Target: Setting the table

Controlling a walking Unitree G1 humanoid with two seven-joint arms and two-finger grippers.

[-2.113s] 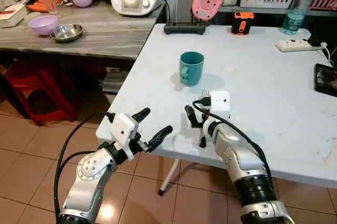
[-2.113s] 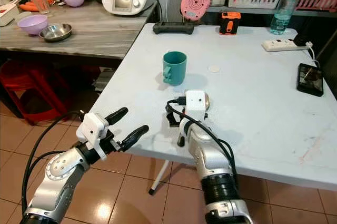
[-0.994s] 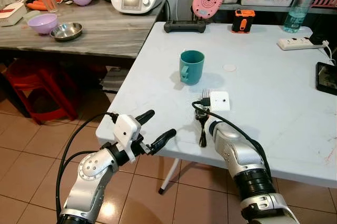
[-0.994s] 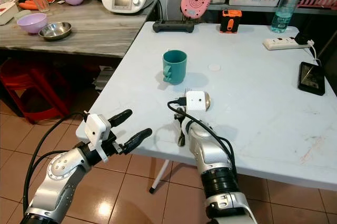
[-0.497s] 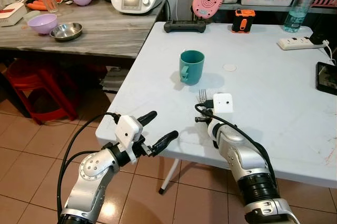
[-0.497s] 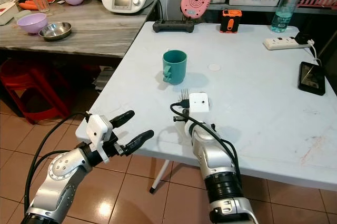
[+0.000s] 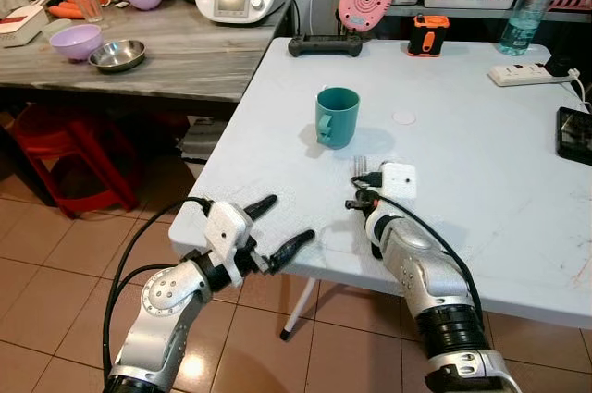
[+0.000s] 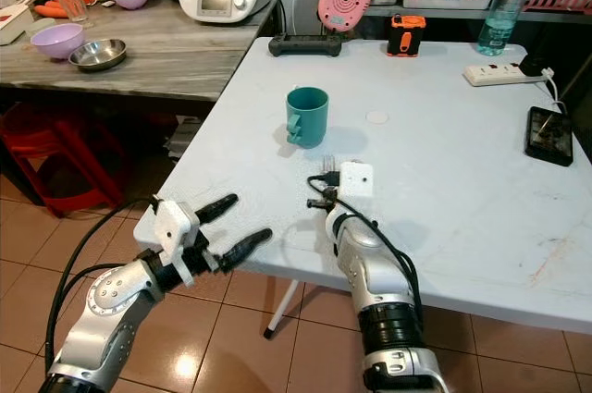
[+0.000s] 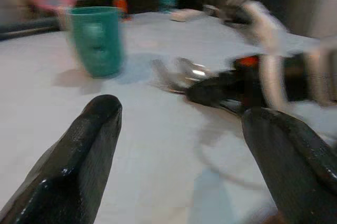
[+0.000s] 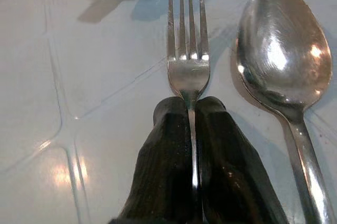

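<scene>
Fork (image 10: 188, 63), thin, stiff, light and likely slippery steel, lies on the white table (image 7: 481, 162) just beside the spoon (image 10: 284, 60) near the teal mug (image 7: 336, 117), right gripper (image 10: 190, 129) pinching its neck, left gripper (image 7: 277, 229) spread empty off the table's edge.

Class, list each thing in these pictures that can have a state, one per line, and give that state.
Fork: flat on the table, handle pinched by the right gripper.
Spoon: lying free beside the fork, bowl up.
Teal mug: upright on the table.
Right gripper: shut on the fork.
Left gripper: open, holding nothing, at the table's near edge.
Water bottle: upright, capped.
</scene>
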